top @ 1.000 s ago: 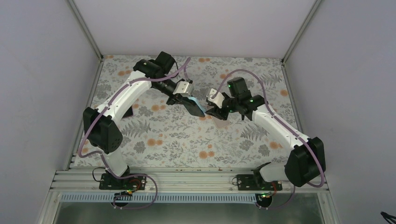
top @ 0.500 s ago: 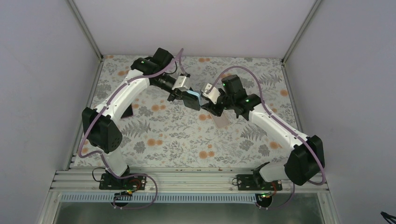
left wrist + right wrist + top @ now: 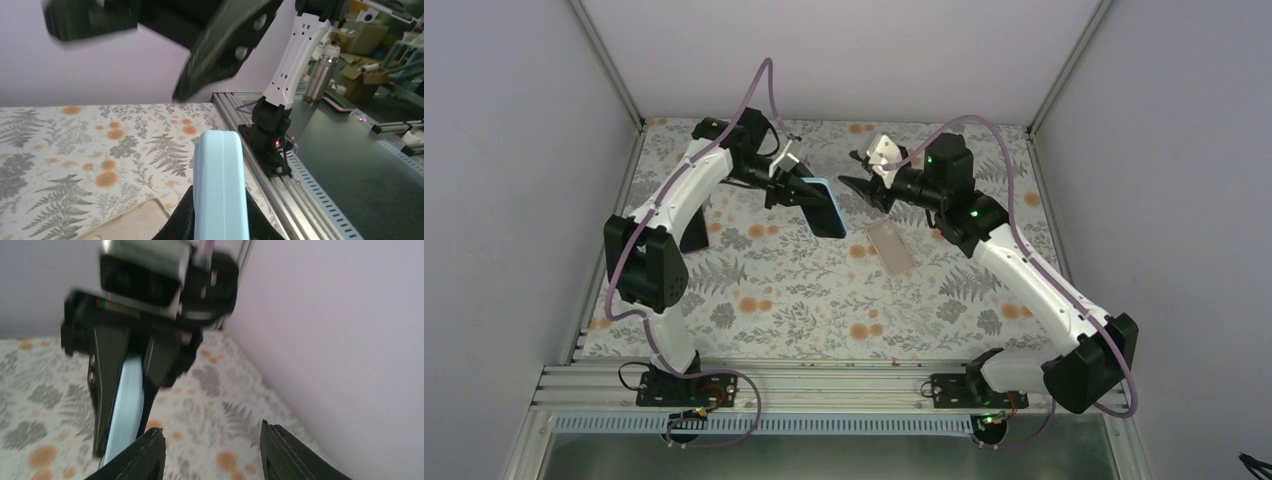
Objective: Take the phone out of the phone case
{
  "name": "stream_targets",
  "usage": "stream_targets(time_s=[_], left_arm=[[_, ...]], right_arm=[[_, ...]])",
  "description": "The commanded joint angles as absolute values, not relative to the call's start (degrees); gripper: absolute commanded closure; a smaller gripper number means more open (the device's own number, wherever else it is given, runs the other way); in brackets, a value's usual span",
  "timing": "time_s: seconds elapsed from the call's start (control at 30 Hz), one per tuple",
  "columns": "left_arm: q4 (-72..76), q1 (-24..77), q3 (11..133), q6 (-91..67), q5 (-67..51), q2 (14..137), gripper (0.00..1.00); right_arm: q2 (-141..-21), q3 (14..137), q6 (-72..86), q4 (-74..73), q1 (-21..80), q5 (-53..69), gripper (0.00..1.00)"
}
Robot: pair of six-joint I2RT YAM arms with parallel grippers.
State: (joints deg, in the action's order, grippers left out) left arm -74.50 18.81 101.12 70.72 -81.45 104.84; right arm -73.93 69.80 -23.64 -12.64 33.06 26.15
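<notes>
On the table [image 3: 754,300] the clear case [image 3: 892,245] lies flat between your arms. The blue phone [image 3: 827,207] hangs tilted in the air, apart from the case. Your left gripper [image 3: 804,192] is clamped on one end of it. Your right gripper [image 3: 861,187], fingers apart and empty, sits near the free end. A bump from there could lever the phone loose and drop it.

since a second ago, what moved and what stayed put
The left hand, still gripping the blue phone, drew it toward the far left. The right hand, open and empty, rose from over the clear case toward the far wall. The clear case stayed flat on the table.
</notes>
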Motion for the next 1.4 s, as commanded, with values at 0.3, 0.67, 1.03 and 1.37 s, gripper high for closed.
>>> stream_targets(time_s=[0.3, 0.67, 1.03, 1.37], left_arm=[[-77.77, 11.61, 102.37, 71.74, -94.51, 103.96, 0.98], [-77.7, 11.51, 103.77, 69.43, -99.52, 101.7, 0.98], [-77.4, 12.92, 107.86, 65.49, -103.08, 101.67, 0.98], [-76.11, 14.57, 108.9, 63.63, -103.1, 101.72, 0.98]], right_arm=[[-72.03, 70.25, -31.32, -17.03, 33.49, 29.8, 0.42], [-70.85, 61.79, -30.18, -15.43, 30.55, 35.24, 0.42], [-77.03, 63.18, -28.67, -12.74, 25.72, 46.1, 0.45], [-79.3, 66.43, -24.73, -10.67, 25.84, 50.74, 0.47]])
